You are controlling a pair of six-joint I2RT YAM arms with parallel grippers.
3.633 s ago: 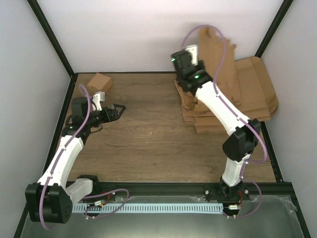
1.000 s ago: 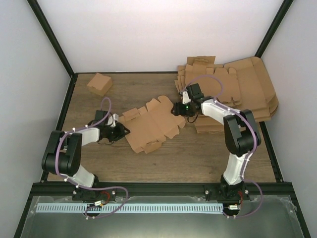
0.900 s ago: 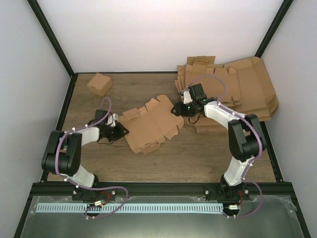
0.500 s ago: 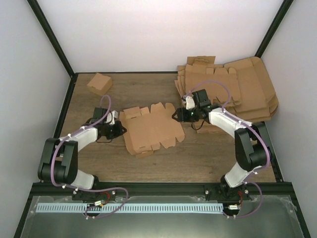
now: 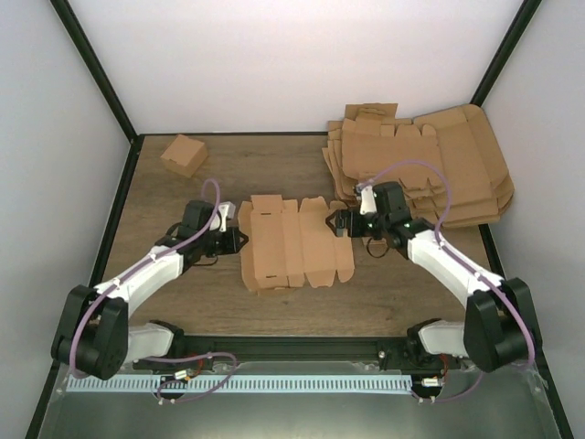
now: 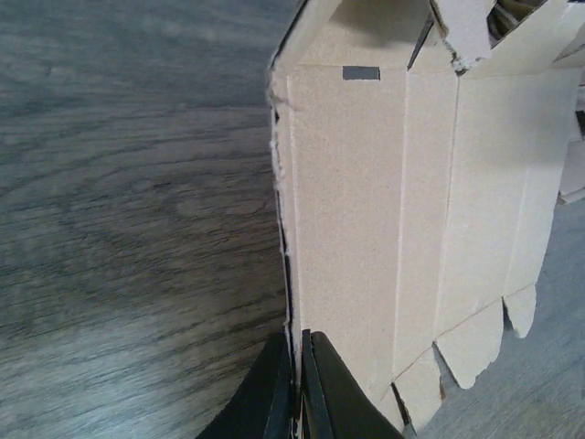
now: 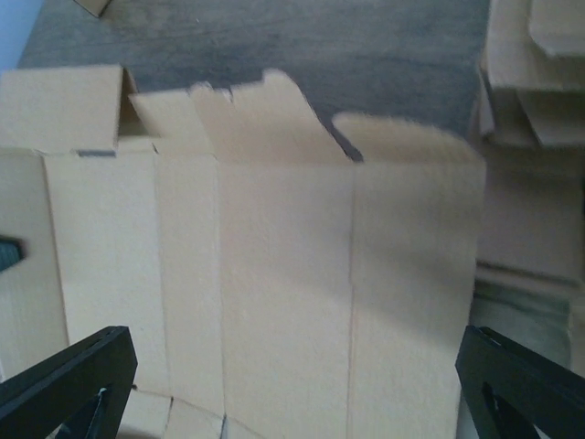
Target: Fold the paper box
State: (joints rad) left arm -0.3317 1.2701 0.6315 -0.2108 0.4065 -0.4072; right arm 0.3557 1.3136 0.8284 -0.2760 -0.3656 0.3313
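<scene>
Nothing readable is showing in any of the views: no words, numbers, brand marks or signs. The paper box (image 5: 294, 245) is presenting plain brown card, and the small dark rectangular mark (image 6: 360, 73) near one edge is carrying no lettering.

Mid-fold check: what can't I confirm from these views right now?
- Whether the right claw touches the paper box: top view, claw covers that edge; right wrist view, blurred.
- Box's near tabs: right wrist view, cut off by bottom edge.
- Sheets in the cardboard stack: top view, overlapping, too small to count.
</scene>
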